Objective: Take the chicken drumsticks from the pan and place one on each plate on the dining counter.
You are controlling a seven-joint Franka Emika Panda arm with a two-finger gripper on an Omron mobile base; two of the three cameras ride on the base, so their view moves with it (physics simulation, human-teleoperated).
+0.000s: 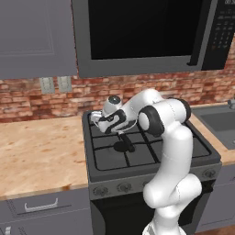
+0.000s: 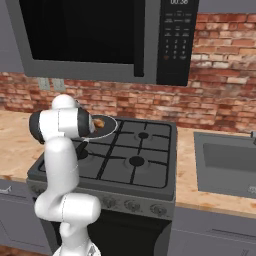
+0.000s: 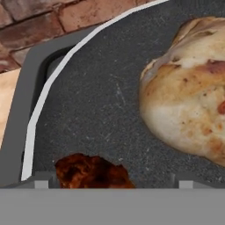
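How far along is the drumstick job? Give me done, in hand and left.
Done: nothing visibly delivered; a dark brown drumstick lies in the pan on the stove's rear burner.
In hand: the tool is open, low over the pan, with a dark brown piece between its fingertips and a large pale piece beside it. Nothing is gripped yet.
Left: grasp, carry one to each plate.

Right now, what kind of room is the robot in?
It looks like a kitchen. There is a stove with burners, a microwave above it, and a sink in the wooden counter. A pan of food sits on the stove.
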